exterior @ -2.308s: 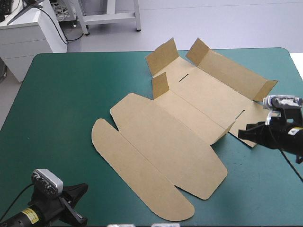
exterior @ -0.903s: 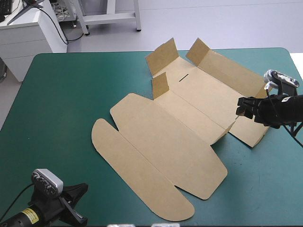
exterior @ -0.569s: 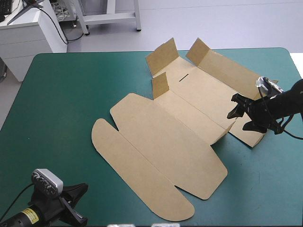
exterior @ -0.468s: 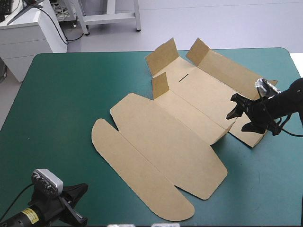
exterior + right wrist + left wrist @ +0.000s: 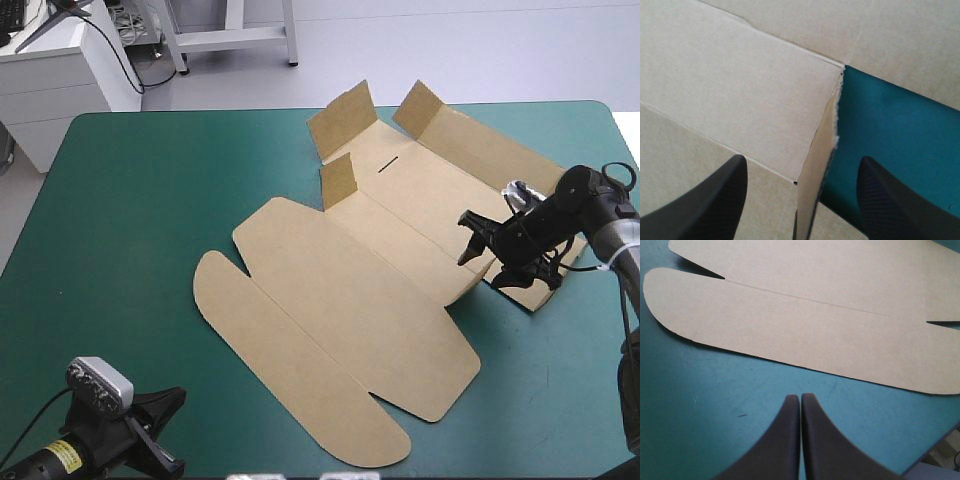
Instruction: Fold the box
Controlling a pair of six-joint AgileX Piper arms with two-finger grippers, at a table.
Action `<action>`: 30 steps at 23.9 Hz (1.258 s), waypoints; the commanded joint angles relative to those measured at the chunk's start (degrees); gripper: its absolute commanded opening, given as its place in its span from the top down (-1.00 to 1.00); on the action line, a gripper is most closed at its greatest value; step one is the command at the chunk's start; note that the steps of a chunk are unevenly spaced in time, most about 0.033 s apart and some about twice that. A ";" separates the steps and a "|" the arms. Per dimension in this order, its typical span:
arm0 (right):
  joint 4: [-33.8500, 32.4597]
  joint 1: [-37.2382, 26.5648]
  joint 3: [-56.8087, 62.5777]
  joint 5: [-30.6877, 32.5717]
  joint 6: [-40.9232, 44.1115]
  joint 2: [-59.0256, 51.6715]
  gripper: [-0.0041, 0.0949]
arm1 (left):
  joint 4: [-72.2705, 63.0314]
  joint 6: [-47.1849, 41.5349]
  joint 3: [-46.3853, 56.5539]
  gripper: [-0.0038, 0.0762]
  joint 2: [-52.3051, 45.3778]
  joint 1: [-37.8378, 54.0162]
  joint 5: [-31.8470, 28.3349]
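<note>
The right gripper [image 5: 802,162] stands open, with its black fingers [image 5: 710,200] spread to either side of a raised flap [image 5: 815,170] at the right-hand end of the box [image 5: 360,290]. Neither finger can be seen touching the board. One finger hangs over the box's inner panel and the other over the teal-green cover [image 5: 890,115] just outside the flap. Close only with the flap centred. If one finger arrives first, it will likely push the flap over rather than pinch it, and the board may crease away from its scored line. The flap's free edge looks rough, so a hard squeeze near that edge could crumple or tear it. Keep the outer finger clear of the cover, because a finger that drags there may snag and jolt the whole sheet. The box lies across the middle and right of the table [image 5: 120,200], with its far walls and tabs standing and its lid panels flat toward the near-left. The left gripper [image 5: 800,399] is closed, tips meeting, and rests over bare cover just short of the rounded lid flap [image 5: 790,330], well apart from the right gripper. Nothing therefore pins the sheet. Expect it to slide or swing if you pull on the flap, and the walls already standing could then fall back flat.
</note>
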 commanded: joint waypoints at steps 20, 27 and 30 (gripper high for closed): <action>0.30 0.09 -1.81 -3.86 4.74 -0.85 0.11 | -1.68 0.21 -1.31 0.92 1.05 0.09 -3.37; -1.93 2.19 -1.81 -5.92 5.02 -0.85 0.14 | -1.68 0.21 -1.31 0.92 1.05 0.09 -3.37; -3.29 2.74 -1.81 -5.92 6.67 -0.85 0.37 | -1.68 0.21 -1.31 0.92 1.05 0.09 -3.37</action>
